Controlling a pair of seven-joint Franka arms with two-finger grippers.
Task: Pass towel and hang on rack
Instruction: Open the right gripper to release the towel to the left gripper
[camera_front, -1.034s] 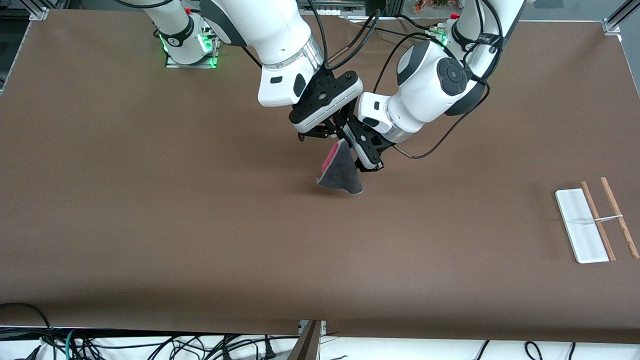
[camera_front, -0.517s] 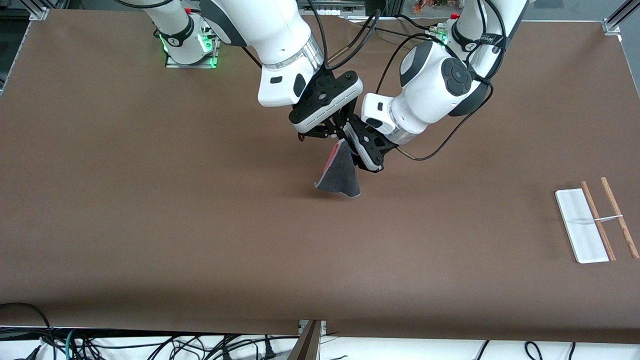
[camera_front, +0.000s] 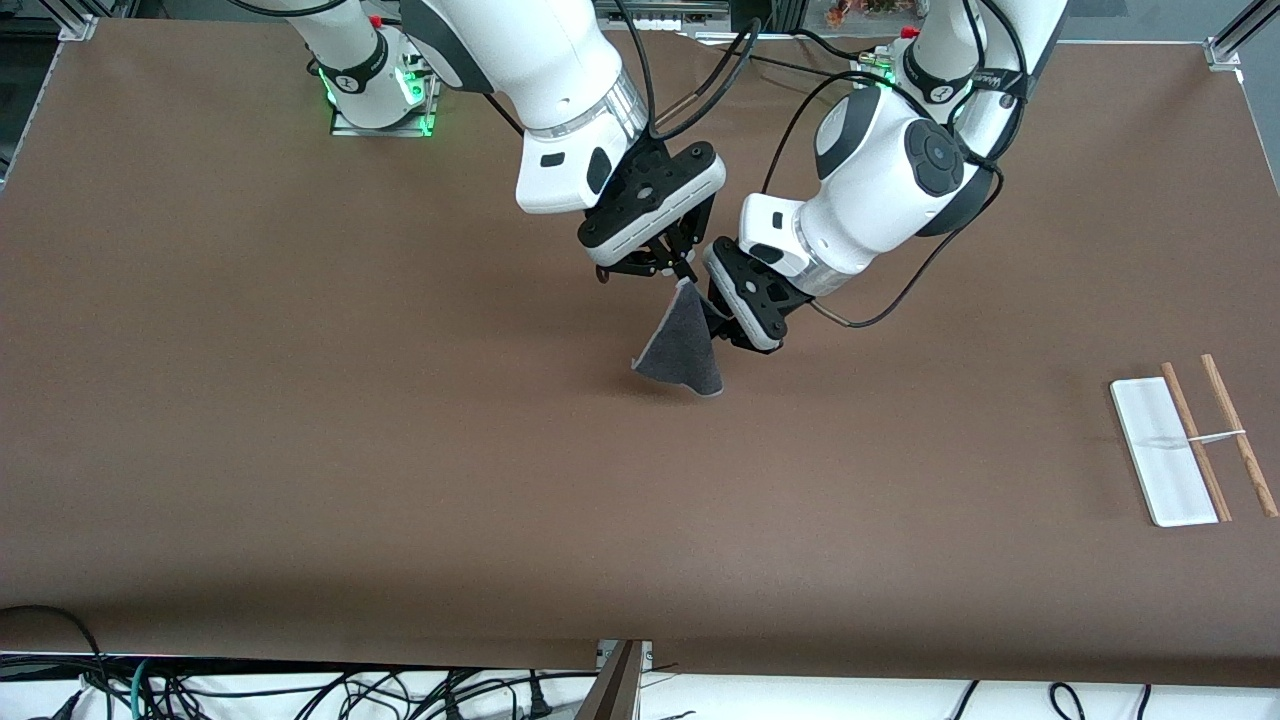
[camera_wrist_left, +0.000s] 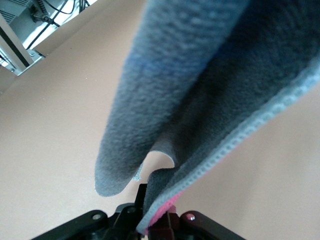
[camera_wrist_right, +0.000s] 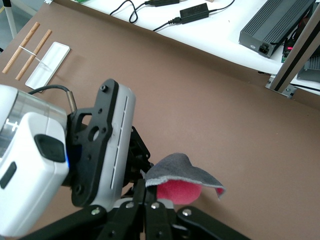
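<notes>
Front view: both arms meet over the middle of the brown worktop (camera_front: 400, 450). The right pincer (camera_front: 668, 272) and the left pincer (camera_front: 722, 322) are both clamped on the towel (camera_front: 685, 350), the right one at its top corner and the left one at its edge just below. The towel hangs in the air as a dark grey cone. The rack (camera_front: 1190, 445) lies at the left arm's end of the worktop, well apart from the arms, with its white base and two wooden rods flat.

Left wrist view: the left pincer (camera_wrist_left: 159, 222) is closed tight on the towel (camera_wrist_left: 200, 90), pinching the grey edging with a sliver of pink between the fingers.

Right wrist view: the right pincer (camera_wrist_right: 145, 200) is shut on the towel (camera_wrist_right: 182, 177), whose grey side arches over the pink side. The left pincer's (camera_wrist_right: 137, 160) black body presses close beside it. The rack (camera_wrist_right: 40, 62) shows by the worktop's edge.
</notes>
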